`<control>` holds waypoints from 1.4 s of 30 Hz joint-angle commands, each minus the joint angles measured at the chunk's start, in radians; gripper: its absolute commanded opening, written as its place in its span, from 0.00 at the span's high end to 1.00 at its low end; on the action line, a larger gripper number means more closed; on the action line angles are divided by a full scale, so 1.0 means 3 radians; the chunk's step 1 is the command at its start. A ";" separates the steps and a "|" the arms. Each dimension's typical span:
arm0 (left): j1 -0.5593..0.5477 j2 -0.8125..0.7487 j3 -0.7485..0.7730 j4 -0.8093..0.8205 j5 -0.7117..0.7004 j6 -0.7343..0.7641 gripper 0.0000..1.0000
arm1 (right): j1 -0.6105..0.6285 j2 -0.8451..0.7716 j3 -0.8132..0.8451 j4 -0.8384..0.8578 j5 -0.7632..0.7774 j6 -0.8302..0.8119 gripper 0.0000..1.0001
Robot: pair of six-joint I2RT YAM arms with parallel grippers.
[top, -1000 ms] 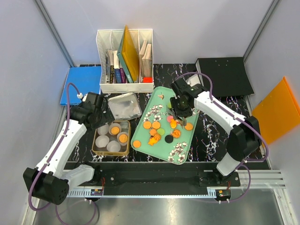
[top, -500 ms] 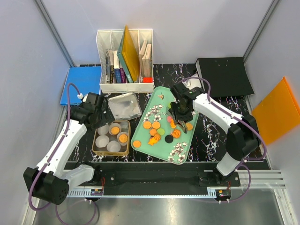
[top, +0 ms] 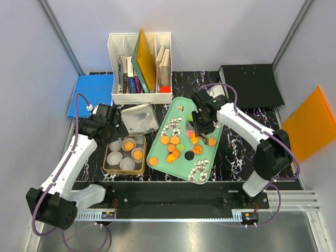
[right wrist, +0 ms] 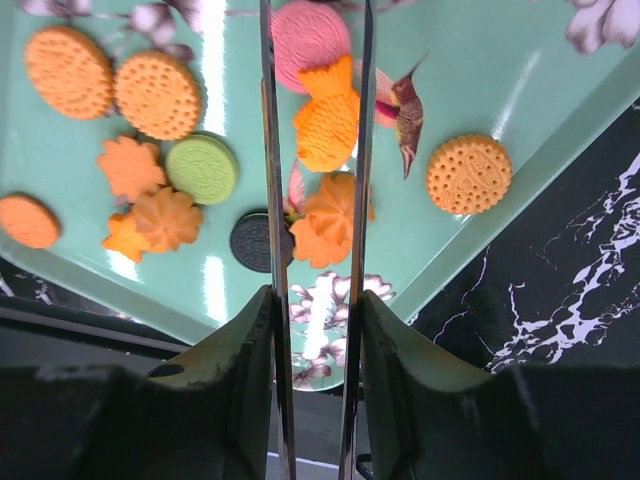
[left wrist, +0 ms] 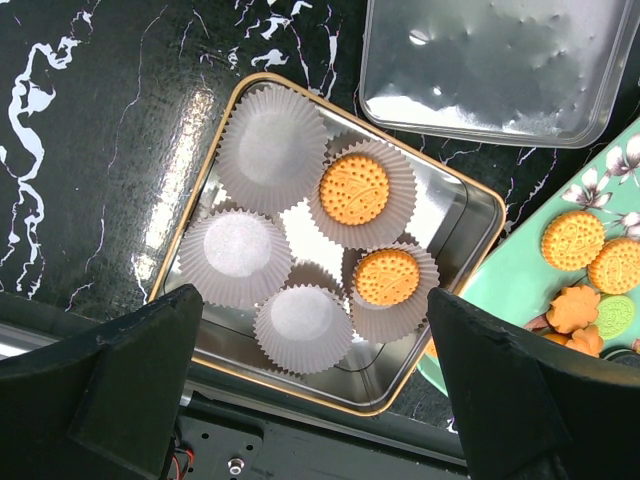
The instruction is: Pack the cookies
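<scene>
The right gripper (top: 200, 134) hung low over the mint-green tray (right wrist: 500, 70). The two thin arms of the metal tongs it held were drawn in to a narrow slot but not pressed together, and between them lay an orange fish-shaped cookie (right wrist: 325, 125). One tong arm looked to be against the cookie's edge while a sliver of tray showed beside the other, so the cookie was bracketed rather than clearly pinched. To do this pick well, the closing probably needed to finish gently and centre on that cookie alone, since two neighbours shared the slot: a pink cookie (right wrist: 305, 35) touching it on the tip side, and an orange flower-shaped cookie (right wrist: 330, 215) just behind it toward the wrist. Squeezing across the fish's edges with the tips low, then lifting straight up, seemed the safest way not to drag the pink one along or crack a thin biscuit. Just outside one tong arm sat a black cookie (right wrist: 250, 240), with a green cookie (right wrist: 202, 168) further out. Outside the other tong arm, well apart, lay a round orange cookie (right wrist: 469, 174). Beyond the tray, the left gripper (left wrist: 315, 298) hovered with its jaws spread wide above the gold-rimmed tin (left wrist: 470, 215). Two of the tin's paper cups (left wrist: 270, 145) held cookies and others stood empty, which was likely where this cookie belonged, laid flat.
</scene>
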 commanded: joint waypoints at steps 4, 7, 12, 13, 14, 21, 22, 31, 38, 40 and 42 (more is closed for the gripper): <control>0.0011 -0.0079 0.0189 0.0001 -0.0142 -0.0040 0.01 | 0.0397 -0.0306 0.0723 -0.0196 -0.0168 -0.0061 0.77; 0.0082 -0.0048 0.0240 -0.0035 -0.0157 -0.0075 0.01 | 0.0780 -0.0235 0.0994 -0.0278 -0.0173 -0.0117 0.77; 0.0363 -0.0017 0.0260 -0.0091 -0.0050 -0.0157 0.01 | 0.1236 -0.0056 0.1341 -0.0324 -0.0306 -0.0102 0.77; 0.0399 -0.0017 0.0260 -0.0102 -0.0020 -0.0183 0.01 | 0.1303 0.0015 0.1382 -0.0324 -0.0321 -0.0102 0.77; 0.0465 -0.0028 0.0260 -0.0117 -0.0009 -0.0193 0.01 | 0.1399 0.0051 0.1413 -0.0324 -0.0367 -0.0112 0.78; 0.0568 -0.0186 0.0209 -0.0219 -0.0045 -0.0239 0.01 | 0.1717 0.0302 0.1531 -0.0288 -0.0541 -0.0189 0.77; 0.0563 -0.0201 0.0199 -0.0224 -0.0050 -0.0234 0.01 | 0.1743 0.0333 0.1526 -0.0278 -0.0561 -0.0204 0.77; 0.0584 -0.0304 0.0066 -0.0225 -0.0014 -0.0208 0.01 | 0.1978 0.0547 0.1654 -0.0242 -0.0674 -0.0271 0.77; 0.0584 -0.0299 0.0030 -0.0209 0.0011 -0.0198 0.01 | 0.2065 0.0665 0.1725 -0.0257 -0.0751 -0.0301 0.76; 0.0589 -0.0299 0.0010 -0.0199 0.0032 -0.0193 0.01 | 0.2080 0.0721 0.1761 -0.0283 -0.0756 -0.0322 0.76; 0.0584 -0.0299 -0.0006 -0.0184 0.0042 -0.0188 0.01 | 0.2080 0.0757 0.1787 -0.0298 -0.0761 -0.0337 0.76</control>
